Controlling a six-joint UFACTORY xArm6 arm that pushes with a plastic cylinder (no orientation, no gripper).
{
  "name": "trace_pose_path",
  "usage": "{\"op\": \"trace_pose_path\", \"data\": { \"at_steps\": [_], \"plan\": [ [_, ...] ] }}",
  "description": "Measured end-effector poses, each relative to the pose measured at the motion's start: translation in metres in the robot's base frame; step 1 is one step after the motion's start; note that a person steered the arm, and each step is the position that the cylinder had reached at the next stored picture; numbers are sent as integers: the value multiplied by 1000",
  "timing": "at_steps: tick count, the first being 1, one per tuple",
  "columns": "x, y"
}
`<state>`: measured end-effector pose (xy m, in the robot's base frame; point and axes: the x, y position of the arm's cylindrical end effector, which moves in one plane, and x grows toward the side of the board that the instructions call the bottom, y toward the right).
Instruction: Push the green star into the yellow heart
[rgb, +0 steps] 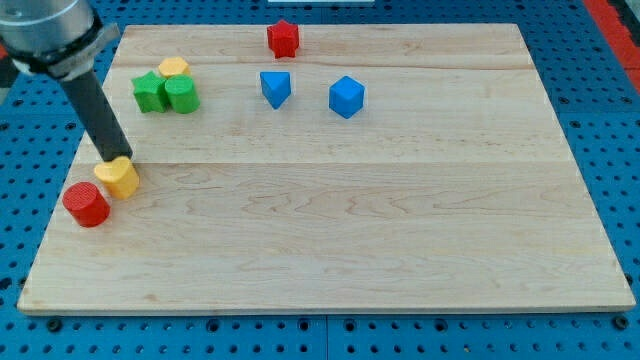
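Observation:
The green star (150, 92) lies near the board's top left, touching a green cylinder (182, 95) on its right. A small yellow block (173, 68) sits just above the pair. A second yellow block, which looks like the heart (118, 178), lies lower at the left edge, well below the star. My tip (115, 158) rests at the top edge of this yellow block, touching or nearly touching it. The rod slants up to the view's top left.
A red cylinder (86, 204) sits just left of and below the heart, almost touching it. A red block (283, 39) is at top centre. A blue wedge-like block (275, 88) and a blue cube (346, 96) lie right of the green blocks. The wooden board (400, 230) sits on a blue pegboard.

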<state>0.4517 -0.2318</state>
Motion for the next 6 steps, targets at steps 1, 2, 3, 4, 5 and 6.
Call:
{"op": "trace_pose_path", "data": {
  "at_steps": [1, 2, 3, 4, 5, 6],
  "plan": [
    [12, 0],
    [-24, 0],
    [-43, 0],
    [-38, 23],
    [-51, 23],
    [-73, 38]
  ]
}}
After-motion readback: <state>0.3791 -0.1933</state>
